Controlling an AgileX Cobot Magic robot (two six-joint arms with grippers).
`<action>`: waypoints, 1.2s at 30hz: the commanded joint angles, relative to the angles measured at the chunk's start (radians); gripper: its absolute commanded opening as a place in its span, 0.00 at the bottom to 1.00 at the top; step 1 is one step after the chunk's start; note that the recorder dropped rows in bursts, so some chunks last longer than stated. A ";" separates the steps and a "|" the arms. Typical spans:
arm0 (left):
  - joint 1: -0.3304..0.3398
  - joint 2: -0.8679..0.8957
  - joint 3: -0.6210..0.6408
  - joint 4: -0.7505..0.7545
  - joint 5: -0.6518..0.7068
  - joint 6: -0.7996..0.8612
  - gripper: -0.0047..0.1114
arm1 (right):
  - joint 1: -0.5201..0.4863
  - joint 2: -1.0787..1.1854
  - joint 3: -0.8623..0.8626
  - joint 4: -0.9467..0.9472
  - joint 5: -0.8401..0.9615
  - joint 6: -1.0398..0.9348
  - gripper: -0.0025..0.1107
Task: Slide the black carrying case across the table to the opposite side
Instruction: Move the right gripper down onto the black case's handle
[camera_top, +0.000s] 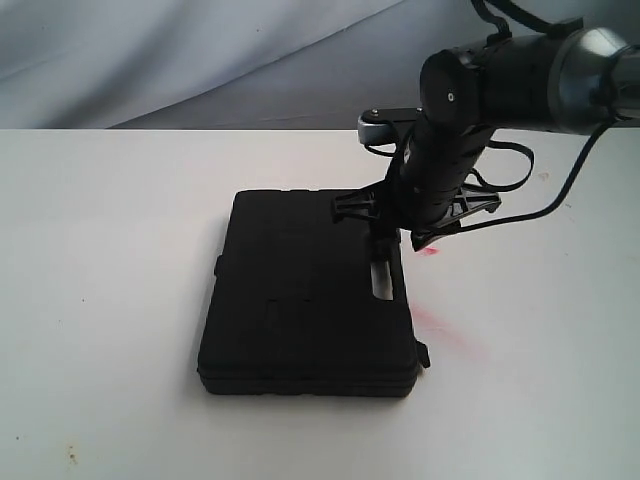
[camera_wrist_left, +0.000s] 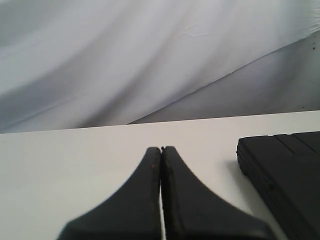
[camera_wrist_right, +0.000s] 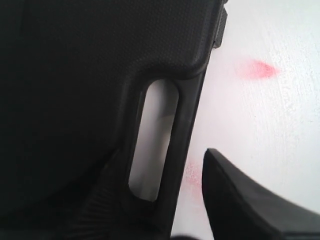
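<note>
Nearest us, the black carrying case lies flat near the middle of the white table, with a pink smear just beside its right edge. Further back, our right gripper stands open astride the handle, one finger clear of it. Our left gripper is pressed closed and empty beside the case.

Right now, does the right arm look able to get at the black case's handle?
Probably yes: the right gripper hangs open directly over the handle at the black case's edge, one finger beside it above the table, nothing between.
</note>
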 joint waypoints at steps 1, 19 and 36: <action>0.002 -0.004 0.005 0.000 -0.001 -0.003 0.04 | -0.011 0.016 -0.007 0.001 -0.017 -0.003 0.42; 0.002 -0.004 0.005 0.000 -0.001 -0.004 0.04 | -0.012 0.130 0.000 0.010 -0.072 -0.003 0.41; 0.002 -0.004 0.005 0.000 -0.001 -0.003 0.04 | -0.012 0.155 0.019 0.026 -0.087 -0.003 0.02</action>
